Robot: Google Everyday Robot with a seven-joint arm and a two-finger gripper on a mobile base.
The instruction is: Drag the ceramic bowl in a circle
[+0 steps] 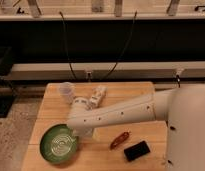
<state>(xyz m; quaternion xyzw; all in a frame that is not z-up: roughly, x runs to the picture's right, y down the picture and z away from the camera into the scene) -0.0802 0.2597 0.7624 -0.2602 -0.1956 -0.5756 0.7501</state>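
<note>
One ceramic bowl [58,144]: green with pale rings inside, upright at the table's front left corner.
Gripper [82,131]: down at the bowl's right rim, under the wrist; it is open and grips nothing.
Arm [126,112]: white, reaching from your right across the table to the bowl.
Table [48,110]: light wood.
Plastic cup [67,91]: clear, back left, well apart from the bowl.
White object [97,96]: lying just right of the cup, behind the arm.
Reddish item [119,140]: lying right of the bowl, in front of the arm.
Black item [136,150]: just beside the reddish item, toward the front right.
</note>
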